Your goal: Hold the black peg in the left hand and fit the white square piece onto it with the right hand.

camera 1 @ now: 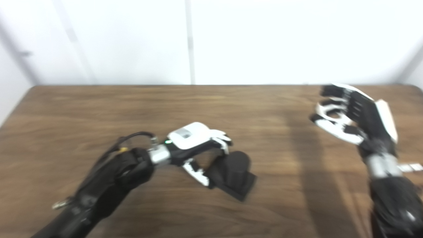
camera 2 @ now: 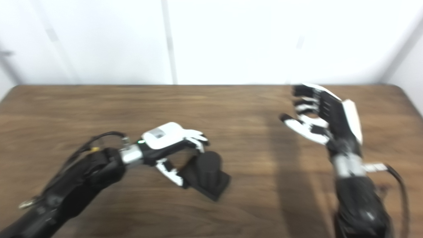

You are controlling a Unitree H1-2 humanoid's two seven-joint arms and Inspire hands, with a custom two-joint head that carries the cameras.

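The picture is blurred. The black peg, a thick stub on a square black base, sits near the table's middle. My left hand reaches it from the left, with its fingers against the stub's far side and the thumb against the base's near left side. I cannot tell whether the peg rests on the table or is lifted. My right hand is raised at the far right, open, fingers spread and curled, holding nothing. No white square piece shows in either view.
The brown wooden table spans the whole view, its far edge meeting a white wall. A cable and a small white tag hang at my right wrist.
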